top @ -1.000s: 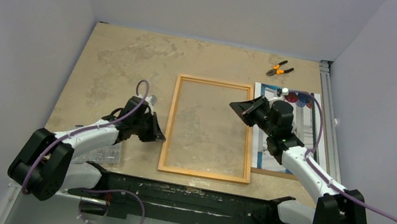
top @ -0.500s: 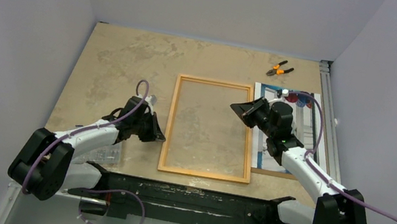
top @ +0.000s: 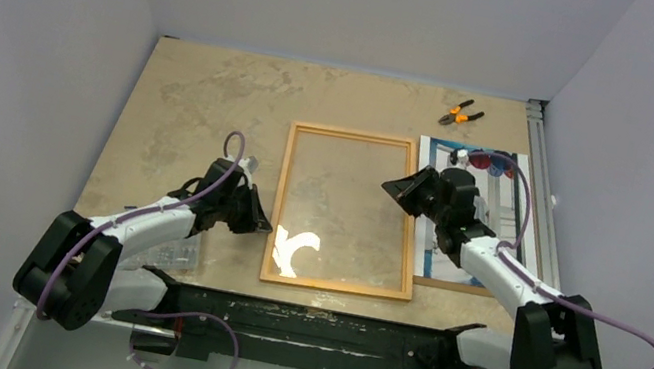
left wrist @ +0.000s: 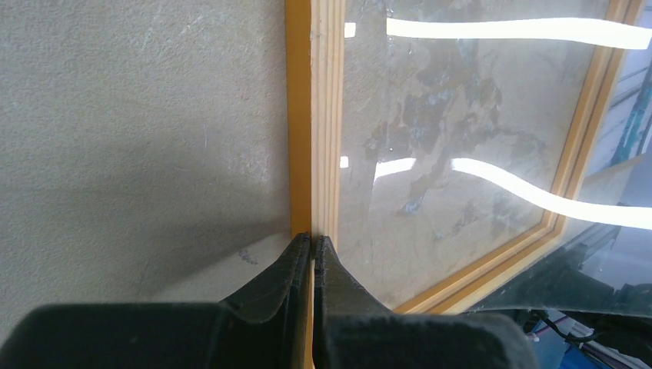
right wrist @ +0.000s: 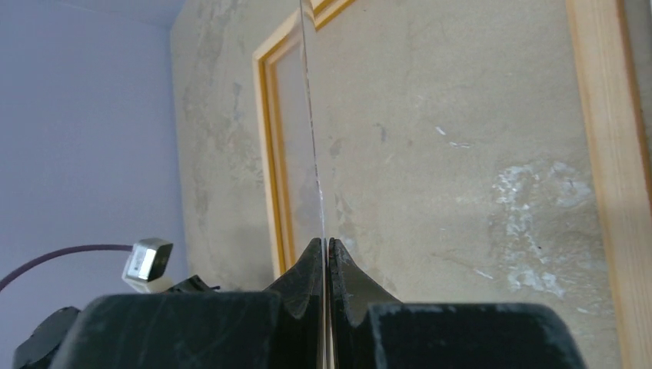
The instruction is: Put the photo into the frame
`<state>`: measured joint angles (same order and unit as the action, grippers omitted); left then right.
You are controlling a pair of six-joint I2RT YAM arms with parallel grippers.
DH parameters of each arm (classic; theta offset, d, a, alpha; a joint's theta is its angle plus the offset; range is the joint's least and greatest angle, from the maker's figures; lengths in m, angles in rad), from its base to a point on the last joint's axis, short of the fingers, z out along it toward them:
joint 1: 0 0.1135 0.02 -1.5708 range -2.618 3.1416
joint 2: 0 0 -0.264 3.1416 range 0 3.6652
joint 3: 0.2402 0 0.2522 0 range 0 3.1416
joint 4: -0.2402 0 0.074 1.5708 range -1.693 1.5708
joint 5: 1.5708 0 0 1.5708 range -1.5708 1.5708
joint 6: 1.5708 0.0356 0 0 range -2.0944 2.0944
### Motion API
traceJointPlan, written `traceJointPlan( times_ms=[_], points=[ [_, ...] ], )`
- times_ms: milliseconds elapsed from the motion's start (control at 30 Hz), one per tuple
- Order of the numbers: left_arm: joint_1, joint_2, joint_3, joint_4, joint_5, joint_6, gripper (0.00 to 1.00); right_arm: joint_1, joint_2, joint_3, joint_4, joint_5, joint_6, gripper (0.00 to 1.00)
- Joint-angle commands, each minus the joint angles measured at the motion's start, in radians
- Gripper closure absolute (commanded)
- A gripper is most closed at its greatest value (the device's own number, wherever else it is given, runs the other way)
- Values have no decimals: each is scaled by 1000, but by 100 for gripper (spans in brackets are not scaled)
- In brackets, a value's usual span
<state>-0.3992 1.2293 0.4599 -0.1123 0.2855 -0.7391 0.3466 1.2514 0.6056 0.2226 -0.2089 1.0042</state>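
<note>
The frame [top: 285, 177] lies flat mid-table with its thin orange border around a clear pane [top: 350, 204]. My left gripper [top: 266, 228] is shut on the frame's left rail [left wrist: 311, 115], its tips [left wrist: 313, 238] pinching the orange edge. At the frame's right side my right gripper [top: 391, 186] is shut on the pane's thin edge [right wrist: 314, 154], the tips [right wrist: 325, 242] clamped on it. The pane catches a bright glare near the frame's near-left corner. The photo [top: 497, 206] lies to the right of the frame, partly under my right arm.
Orange-handled pliers [top: 460, 114] lie at the back right. A brown board [top: 457, 287] shows under the photo's near edge. A clear plastic piece [top: 166, 255] sits by my left arm. A metal rail [top: 540, 222] runs along the table's right side.
My right gripper has moved lower with the pane's edge, and a bright reflection now shows on the pane near the frame's near-left corner. The left arm has not moved.
</note>
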Motion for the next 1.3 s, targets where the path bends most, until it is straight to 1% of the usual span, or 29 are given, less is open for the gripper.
traceJointPlan(
  times_ms=[0,33,100,433,500,667,833,1000,1267],
  points=[
    [0,29,-26,-40,-41,40,100,24,16,25,-93,-25,-78,100],
    [0,31,-25,-38,-39,40,100,24,18,28,-103,-20,-89,100],
    [0,31,-25,-38,-41,40,100,24,24,36,-119,-12,-107,96],
    [0,36,-25,-37,-40,40,100,24,87,68,-137,-36,-153,70],
    [0,35,-24,-37,-39,39,100,24,93,67,-139,-37,-156,65],
    [0,38,-24,-35,-39,40,100,25,98,69,-150,-30,-168,48],
    [0,41,-22,-35,-38,41,100,24,103,84,-182,-13,-192,34],
    [0,38,-24,-36,-41,40,100,24,106,86,-197,3,-204,25],
    [0,42,-23,-34,-39,40,100,24,122,100,-221,28,-240,19]
  ],
)
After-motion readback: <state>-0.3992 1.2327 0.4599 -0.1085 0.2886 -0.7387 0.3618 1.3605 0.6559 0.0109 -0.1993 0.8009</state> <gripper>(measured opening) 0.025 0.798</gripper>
